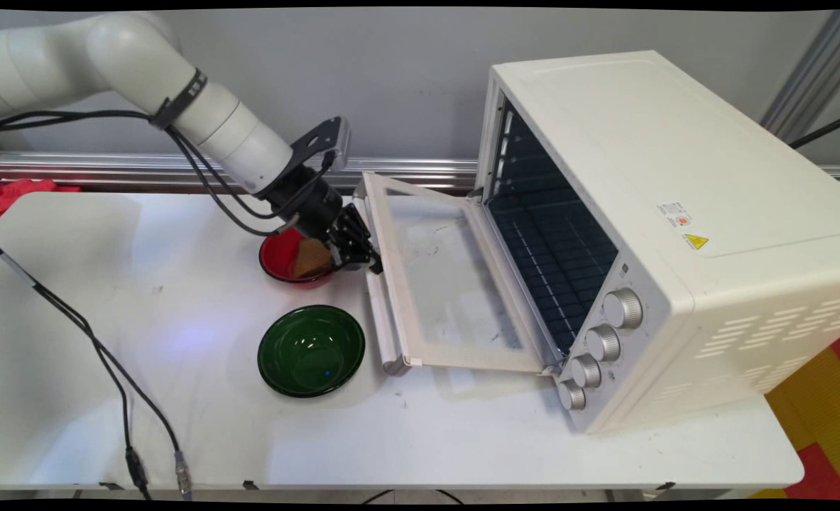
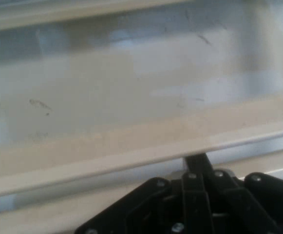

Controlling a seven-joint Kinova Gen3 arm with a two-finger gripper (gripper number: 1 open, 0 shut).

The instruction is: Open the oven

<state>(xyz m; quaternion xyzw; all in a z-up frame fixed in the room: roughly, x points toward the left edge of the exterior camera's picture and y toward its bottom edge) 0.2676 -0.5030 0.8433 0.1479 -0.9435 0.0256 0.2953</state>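
The hand (image 1: 371,261) sits low at the outer edge of the oven's (image 1: 664,234) open door (image 1: 448,284), right at the door's handle (image 1: 379,301). In the hand view the fingers (image 2: 196,162) look drawn together under the handle bar, but whether they grip it I cannot tell.

The oven is cream-white, standing on the right of the desk (image 1: 178,426), with four silver knobs (image 1: 604,343) down its front and a dark inside with a wire rack. Its door lies folded down towards the left, a glass pane in a cream frame, smudged.

Just behind the hand stands a red bowl (image 1: 277,259) with a brown piece (image 1: 311,257) in it. Nearer the camera, beside the door, a dark green bowl (image 1: 311,350).
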